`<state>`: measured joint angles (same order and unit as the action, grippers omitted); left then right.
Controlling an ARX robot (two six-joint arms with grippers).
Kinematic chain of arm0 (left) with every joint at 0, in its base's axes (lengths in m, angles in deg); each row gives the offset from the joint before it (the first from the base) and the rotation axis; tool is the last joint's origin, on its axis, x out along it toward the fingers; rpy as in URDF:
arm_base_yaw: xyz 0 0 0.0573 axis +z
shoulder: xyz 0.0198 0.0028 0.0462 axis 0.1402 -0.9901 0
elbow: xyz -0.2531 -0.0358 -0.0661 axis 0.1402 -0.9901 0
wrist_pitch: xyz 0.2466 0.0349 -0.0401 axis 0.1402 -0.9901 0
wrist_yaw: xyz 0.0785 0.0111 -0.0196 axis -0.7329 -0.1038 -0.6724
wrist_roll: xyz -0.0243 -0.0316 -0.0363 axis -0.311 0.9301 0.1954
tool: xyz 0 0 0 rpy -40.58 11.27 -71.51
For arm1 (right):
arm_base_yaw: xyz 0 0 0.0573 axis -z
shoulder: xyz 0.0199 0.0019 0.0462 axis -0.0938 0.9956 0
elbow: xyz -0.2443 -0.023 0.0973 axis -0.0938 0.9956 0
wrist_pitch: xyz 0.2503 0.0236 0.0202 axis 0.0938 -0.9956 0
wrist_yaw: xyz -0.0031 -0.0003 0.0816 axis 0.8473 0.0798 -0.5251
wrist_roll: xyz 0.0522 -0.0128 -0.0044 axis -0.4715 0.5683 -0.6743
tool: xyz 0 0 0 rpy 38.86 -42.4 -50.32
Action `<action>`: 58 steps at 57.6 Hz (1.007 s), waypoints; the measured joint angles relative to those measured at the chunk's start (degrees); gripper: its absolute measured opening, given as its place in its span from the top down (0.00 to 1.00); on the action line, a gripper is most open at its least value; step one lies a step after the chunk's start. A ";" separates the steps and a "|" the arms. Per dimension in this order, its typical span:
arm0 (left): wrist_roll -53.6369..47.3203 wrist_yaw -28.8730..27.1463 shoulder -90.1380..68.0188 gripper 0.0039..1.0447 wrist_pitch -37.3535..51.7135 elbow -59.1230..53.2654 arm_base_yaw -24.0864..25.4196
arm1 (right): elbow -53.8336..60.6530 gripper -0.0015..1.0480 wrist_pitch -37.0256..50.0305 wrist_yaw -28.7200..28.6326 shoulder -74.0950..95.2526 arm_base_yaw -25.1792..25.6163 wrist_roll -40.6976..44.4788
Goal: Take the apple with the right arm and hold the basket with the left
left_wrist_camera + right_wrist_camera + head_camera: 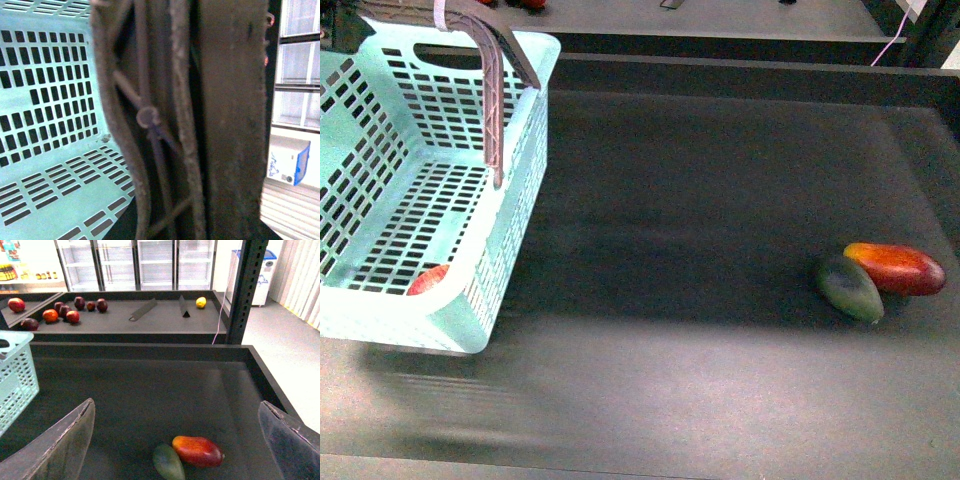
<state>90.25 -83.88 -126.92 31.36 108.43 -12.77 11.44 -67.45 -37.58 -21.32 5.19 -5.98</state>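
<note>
The mint-green basket [415, 200] hangs tilted at the left of the front view, its brown-maroon handles [498, 60] pulled together at the top. The red apple [428, 279] lies inside it against the near wall, partly hidden by the wall. The left wrist view shows the handles [200, 125] pressed together right at the camera, with the basket's slotted wall [45, 100] beside them. My left gripper is shut on the handles and its fingers are hidden. My right gripper [176, 407] is open and empty above the dark table, far right of the basket [15, 375].
A red-orange mango [897, 268] and a dark green mango [850, 288] lie touching at the table's right; they show under my right gripper [197, 451]. The table has a raised rim [150, 351]. A back shelf holds several fruits [65, 310]. A dark post [247, 290] stands far right.
</note>
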 joint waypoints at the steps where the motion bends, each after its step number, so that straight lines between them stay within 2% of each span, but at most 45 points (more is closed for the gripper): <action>1: 0.04 -0.02 -0.28 0.86 -0.02 0.02 0.07 | 0.00 0.08 0.00 0.00 -0.02 0.00 0.00; 21: 2.58 0.17 -3.85 0.86 -1.64 0.04 0.39 | 0.00 0.08 0.00 0.00 0.00 0.00 0.02; 40: 2.69 -0.28 -2.38 0.37 -7.87 2.25 -0.39 | 0.00 0.08 0.00 0.00 0.00 0.00 0.00; 51: 1.05 -0.74 4.61 0.06 -11.96 2.23 -2.62 | 0.00 0.08 0.00 0.00 0.00 0.00 0.00; 58: -1.18 -1.33 9.57 0.07 -13.46 2.03 -4.33 | 0.00 0.08 0.00 0.00 0.00 0.00 0.02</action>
<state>89.07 -85.21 -117.35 17.90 110.47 -17.10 11.44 -67.45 -37.58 -21.32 5.19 -5.95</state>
